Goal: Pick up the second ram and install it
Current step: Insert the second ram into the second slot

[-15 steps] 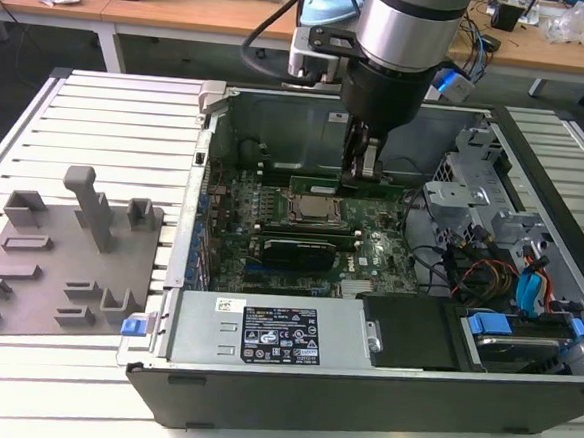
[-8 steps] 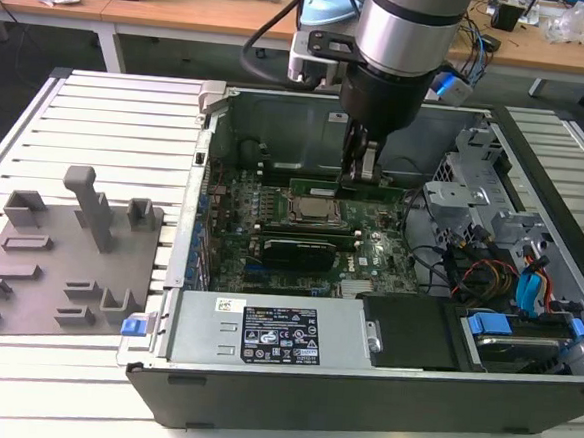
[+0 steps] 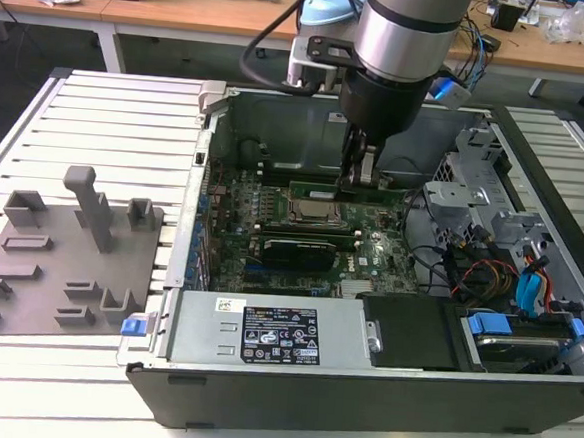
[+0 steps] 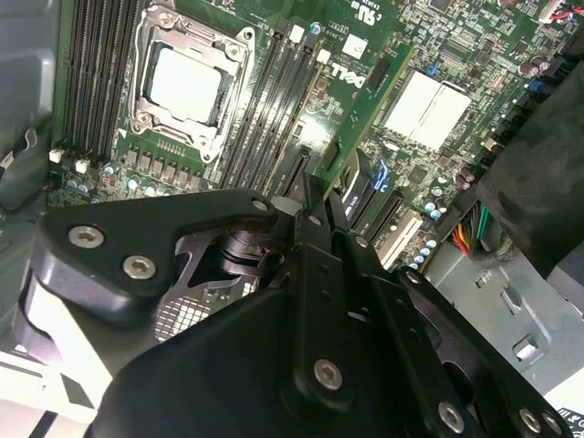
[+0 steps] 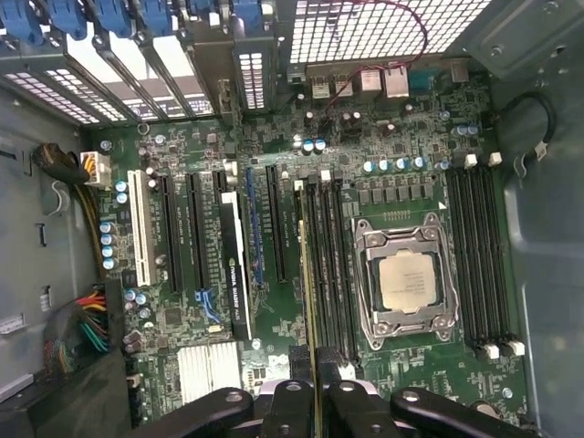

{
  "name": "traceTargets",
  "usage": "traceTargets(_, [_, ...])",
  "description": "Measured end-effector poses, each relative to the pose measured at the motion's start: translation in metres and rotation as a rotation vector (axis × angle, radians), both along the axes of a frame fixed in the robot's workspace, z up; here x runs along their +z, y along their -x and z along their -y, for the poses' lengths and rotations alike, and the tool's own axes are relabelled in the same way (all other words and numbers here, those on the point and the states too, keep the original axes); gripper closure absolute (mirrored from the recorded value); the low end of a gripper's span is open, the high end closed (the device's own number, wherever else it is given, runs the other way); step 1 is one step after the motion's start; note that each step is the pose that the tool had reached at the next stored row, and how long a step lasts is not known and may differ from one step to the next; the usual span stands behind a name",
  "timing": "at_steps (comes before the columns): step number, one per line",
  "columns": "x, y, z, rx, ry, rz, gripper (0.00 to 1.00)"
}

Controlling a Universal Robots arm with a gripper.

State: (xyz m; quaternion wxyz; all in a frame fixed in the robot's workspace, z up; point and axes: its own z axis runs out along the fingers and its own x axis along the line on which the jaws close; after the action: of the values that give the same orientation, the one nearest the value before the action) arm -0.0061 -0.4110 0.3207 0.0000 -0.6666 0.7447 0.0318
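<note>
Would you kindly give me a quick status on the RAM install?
Gripper shut on the second ram, inside the computer case. Ram edge-on over the memory slots beside the CPU socket. Nothing in the way.

Tool down inside open computer case, gripping second ram

Silver-and-black cylindrical arm — black cable looping off at nine o'clock; matte black gripper linkages with silver screws, perhaps hex-headed.

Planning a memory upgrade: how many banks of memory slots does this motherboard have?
2. One bank lies beside the processor socket; the other lies on its opposite side, where the jaws hold the second ram.
</note>
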Motion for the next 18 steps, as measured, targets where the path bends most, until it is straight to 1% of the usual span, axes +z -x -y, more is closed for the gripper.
traceTargets(9, [-0.0068,0.0000,0.0000,0.000,0.0000,0.0001,0.86])
traceTargets(10, [-0.0095,0.0000,0.0000,0.000,-0.0001,0.0000,0.86])
traceTargets(13, [-0.0127,0.0003,0.0000,0.000,-0.0001,0.0000,0.86])
traceTargets(15, [-0.0160,0.0007,0.0000,0.000,-0.0001,0.0001,0.86])
traceTargets(16, [-0.0173,0.0012,-0.0002,0.000,0.0001,0.0000,0.86])
traceTargets(18, [-0.0197,0.0040,-0.0029,0.000,-0.0001,0.0000,0.86])
